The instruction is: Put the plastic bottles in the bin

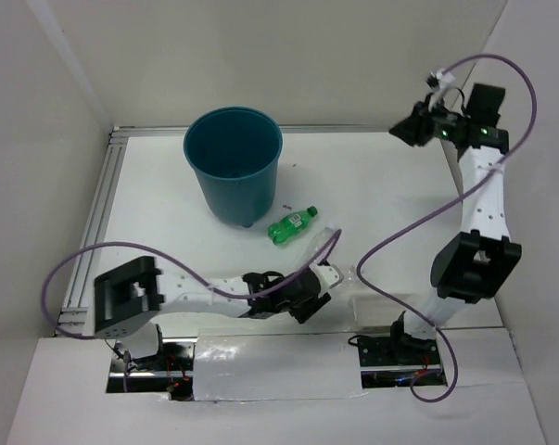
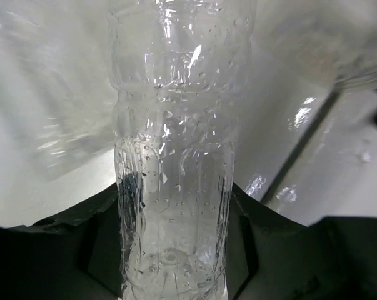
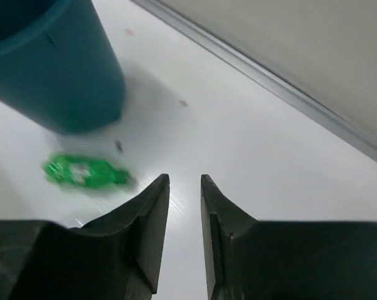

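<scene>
At the near edge of the bench [image 1: 381, 195], the left gripper [image 1: 316, 287] reaches out to the right and is clenched on a clear bottle [image 2: 175, 156]. In the left wrist view its dark fingers press against both sides of the wet, ribbed plastic. Farther out, a green bottle [image 1: 291, 225] lies on its side on the bench, just beside the foot of the teal bin [image 1: 233, 195], which stands upright toward the back. At the far right the right gripper [image 3: 184, 181] hangs raised above the bench, its jaws nearly together with a slim gap between them, grasping nothing.
</scene>
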`<state>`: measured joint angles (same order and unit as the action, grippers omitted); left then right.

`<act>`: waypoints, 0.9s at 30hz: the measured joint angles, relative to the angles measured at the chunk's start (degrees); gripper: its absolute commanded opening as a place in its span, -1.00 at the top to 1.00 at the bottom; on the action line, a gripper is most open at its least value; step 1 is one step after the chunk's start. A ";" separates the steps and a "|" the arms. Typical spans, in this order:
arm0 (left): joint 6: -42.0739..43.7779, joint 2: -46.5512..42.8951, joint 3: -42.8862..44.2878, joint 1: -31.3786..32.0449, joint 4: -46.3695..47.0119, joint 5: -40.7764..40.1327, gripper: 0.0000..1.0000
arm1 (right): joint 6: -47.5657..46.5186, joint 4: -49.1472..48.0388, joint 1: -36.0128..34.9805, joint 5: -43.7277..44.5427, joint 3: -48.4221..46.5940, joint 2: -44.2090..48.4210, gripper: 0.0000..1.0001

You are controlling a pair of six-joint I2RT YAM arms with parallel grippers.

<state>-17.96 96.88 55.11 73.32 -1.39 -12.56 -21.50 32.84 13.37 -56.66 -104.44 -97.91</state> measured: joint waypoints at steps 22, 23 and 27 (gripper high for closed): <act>5.64 -8.90 27.69 -42.07 -0.83 -16.83 0.33 | -67.95 38.69 3.50 8.11 47.47 29.44 -0.35; 5.49 -7.63 28.52 -43.41 -1.88 -17.03 0.10 | -68.22 39.01 2.64 8.41 48.00 29.79 -0.48; 5.62 -4.22 30.77 -45.55 -5.03 -17.09 -0.98 | -68.52 39.45 -1.60 9.99 49.40 31.87 -0.71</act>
<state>-12.34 92.66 85.89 27.77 -6.42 -29.65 -90.02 72.29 11.77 -46.68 -55.05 -66.04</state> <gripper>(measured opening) 0.843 0.838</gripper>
